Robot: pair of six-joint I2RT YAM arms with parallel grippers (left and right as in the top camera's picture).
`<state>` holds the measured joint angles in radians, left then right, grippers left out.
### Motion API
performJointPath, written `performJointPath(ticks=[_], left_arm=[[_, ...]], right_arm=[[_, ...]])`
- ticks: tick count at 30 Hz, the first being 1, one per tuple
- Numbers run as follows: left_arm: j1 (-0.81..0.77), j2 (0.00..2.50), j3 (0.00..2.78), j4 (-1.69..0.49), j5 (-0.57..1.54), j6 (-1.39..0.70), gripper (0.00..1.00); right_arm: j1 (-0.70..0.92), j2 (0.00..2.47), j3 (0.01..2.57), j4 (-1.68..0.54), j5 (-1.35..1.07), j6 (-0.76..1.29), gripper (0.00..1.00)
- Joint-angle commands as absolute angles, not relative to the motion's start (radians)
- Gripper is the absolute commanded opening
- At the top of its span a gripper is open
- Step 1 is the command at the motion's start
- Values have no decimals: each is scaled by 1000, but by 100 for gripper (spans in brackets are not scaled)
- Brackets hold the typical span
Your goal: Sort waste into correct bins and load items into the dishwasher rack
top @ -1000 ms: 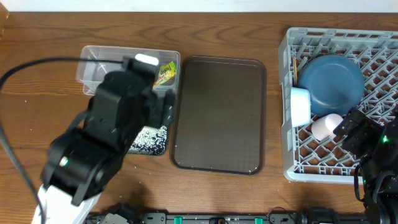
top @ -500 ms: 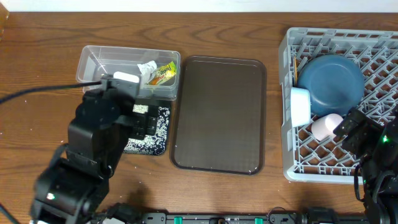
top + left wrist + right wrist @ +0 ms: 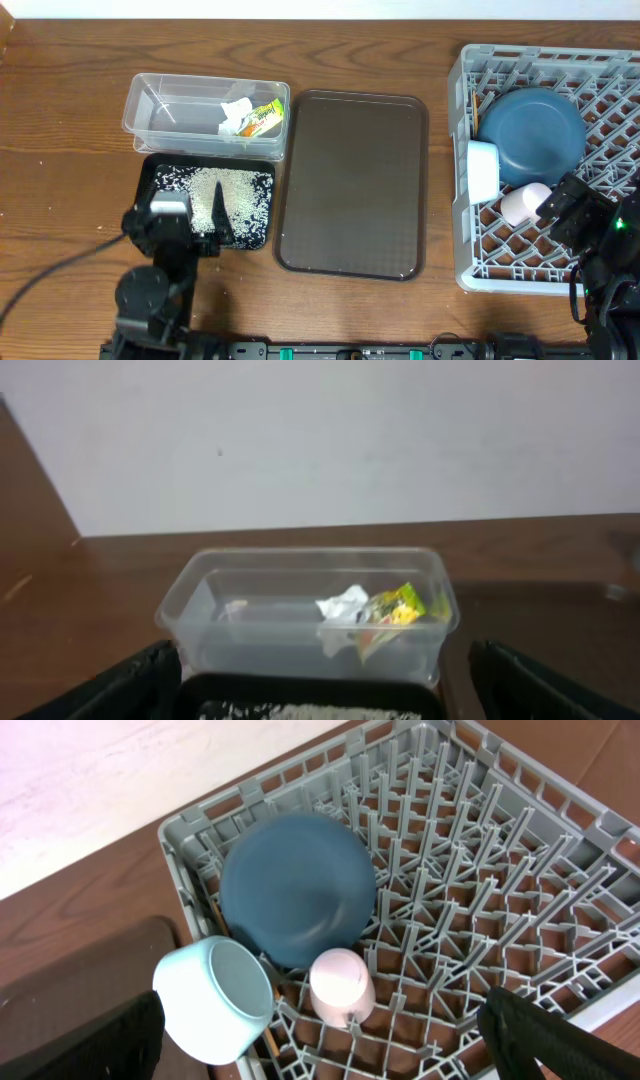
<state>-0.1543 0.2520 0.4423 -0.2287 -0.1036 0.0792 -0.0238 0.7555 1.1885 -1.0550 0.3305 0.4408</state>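
The clear tub (image 3: 170,110) holds the crumpled white tissue (image 3: 236,112) and the yellow-green wrapper (image 3: 266,118); both also show in the left wrist view, the tissue (image 3: 343,603) beside the wrapper (image 3: 396,607). The black container (image 3: 258,232) in front of the tub holds white rice grains (image 3: 215,190). My left gripper (image 3: 190,225) is open and empty at the container's near edge (image 3: 320,690). The grey rack (image 3: 470,270) holds the dark blue dish (image 3: 530,135), pale green bowl (image 3: 483,170), pink cup (image 3: 523,203) and chopsticks (image 3: 474,110). My right gripper (image 3: 585,215) is open above the rack (image 3: 320,1050). No white bowl shows.
A flat dark brown tray (image 3: 352,185) lies between the bins and the rack. In the right wrist view the bowl (image 3: 215,1000) lies on its side beside the upside-down cup (image 3: 342,985), with the dish (image 3: 298,888) behind them.
My left arm has pulled back from over the tub toward the table's near edge, uncovering both bins. The right arm has not moved.
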Motion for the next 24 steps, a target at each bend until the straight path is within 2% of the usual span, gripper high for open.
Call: performJointPath(ticks=[1,9,15,24], left_arm=[[-133,154,366,-218,-89,85,94],[-118,2,134,-102,-88,85,94],[-118,1,1,7,-85,81,94],[-110,5,4,-29,-86,82,94]], right_arm=[[-40,754,1197,-1056,340,452,99],[-40,754,1197,-1056,340,452,99],[-40,754,1197,-1056,340,452,99],[-40,754,1197,-1056,340,452,99]])
